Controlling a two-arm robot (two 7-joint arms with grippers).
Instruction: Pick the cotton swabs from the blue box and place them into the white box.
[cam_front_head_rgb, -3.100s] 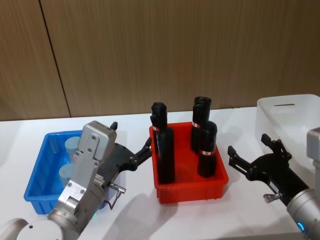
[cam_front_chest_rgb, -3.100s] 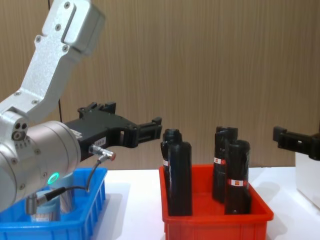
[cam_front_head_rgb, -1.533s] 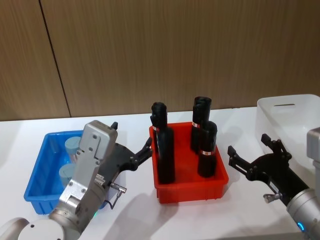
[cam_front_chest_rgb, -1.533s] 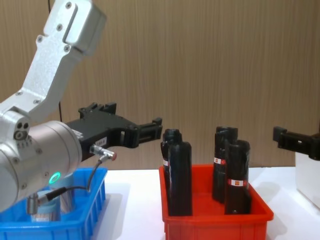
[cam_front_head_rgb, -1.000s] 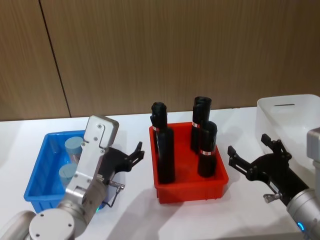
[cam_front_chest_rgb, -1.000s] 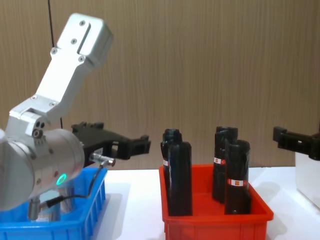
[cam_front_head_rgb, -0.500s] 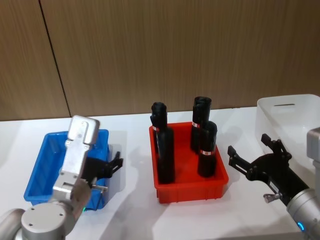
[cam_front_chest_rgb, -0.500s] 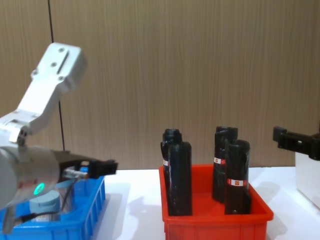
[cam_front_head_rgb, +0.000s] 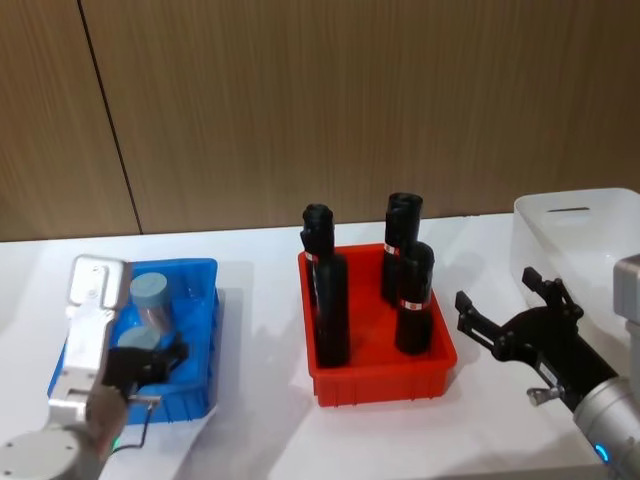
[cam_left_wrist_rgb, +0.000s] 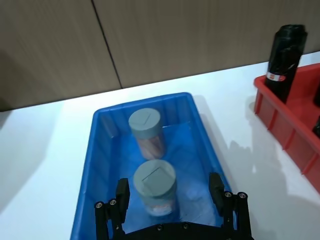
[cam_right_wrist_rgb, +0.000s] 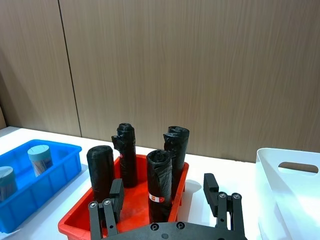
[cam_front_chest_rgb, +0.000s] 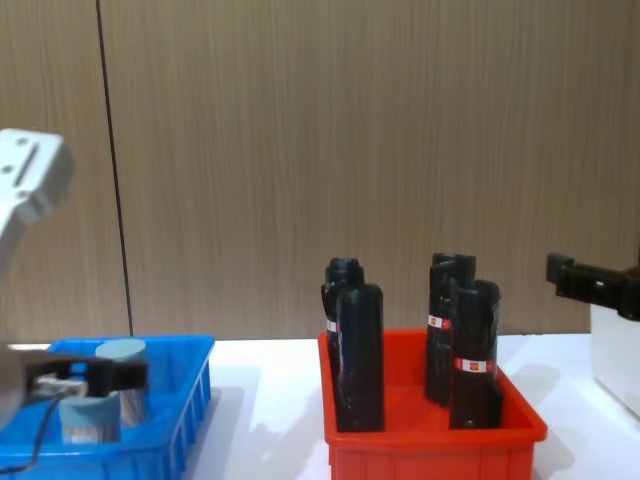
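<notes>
Grey-lidded clear cotton swab jar (cam_left_wrist_rgb: 155, 182), six o'clock in the shallow blue plastic box (cam_left_wrist_rgb: 145, 98), was overhung by the released left pincer (cam_left_wrist_rgb: 169, 186); the right pincer (cam_front_head_rgb: 497, 290) was held released.

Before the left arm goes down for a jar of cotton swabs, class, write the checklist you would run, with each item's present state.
1. Left gripper open: ok.
2. Near jar lined up with it, by the left wrist view: ok.
3. Near jar and far jar upright in the blue box: ok.
4. Low straight path to the white box: not ok; black bottles in the red bin stand between.
5. Right gripper open: ok.
</notes>
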